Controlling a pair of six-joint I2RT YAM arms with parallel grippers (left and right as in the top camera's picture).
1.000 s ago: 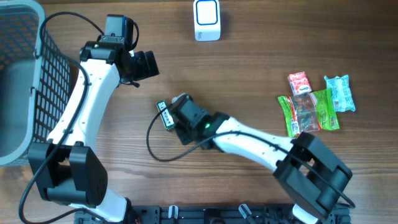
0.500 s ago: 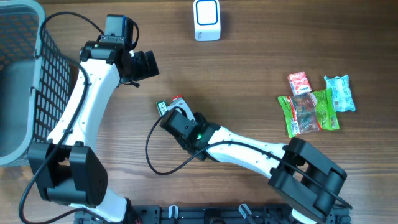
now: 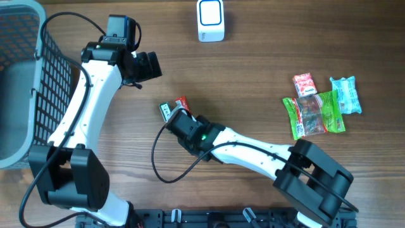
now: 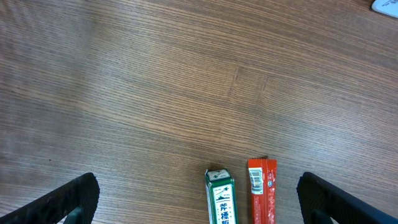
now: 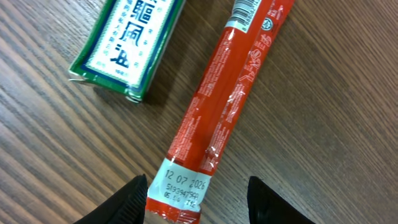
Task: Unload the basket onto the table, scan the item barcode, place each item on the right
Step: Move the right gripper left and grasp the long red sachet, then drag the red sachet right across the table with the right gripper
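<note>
Overhead, the right arm reaches across the middle of the wooden counter [image 3: 266,57] toward two small items lying side by side: a red stick packet [image 3: 182,102] and a green box [image 3: 166,111], the box just left of the packet in that view. In the right wrist view the right pincer [image 5: 202,205] hangs low over the near end of the red stick packet, its two dark fingertips [image 5: 134,199] spread wider than the packet, so the jaws stand open and grip nothing. The packet lies flat on the wood, running diagonally away from the camera, with a white date panel at its near end and another white patch at its far end. The green box, printed with dark characters on a white panel, lies near it but apart, wood showing between them. The left pincer [image 4: 198,180] sits higher and farther back, its jaws spread fully wide and empty; from its wrist camera both items show at the bottom of the frame between its fingertips. A white scanner [image 3: 210,20] stands at the far edge of the counter, well apart from the packet. A grey mesh basket [image 3: 60,82] sits at one side, and a cluster of snack packets [image 3: 319,104] lies at the other.
</note>
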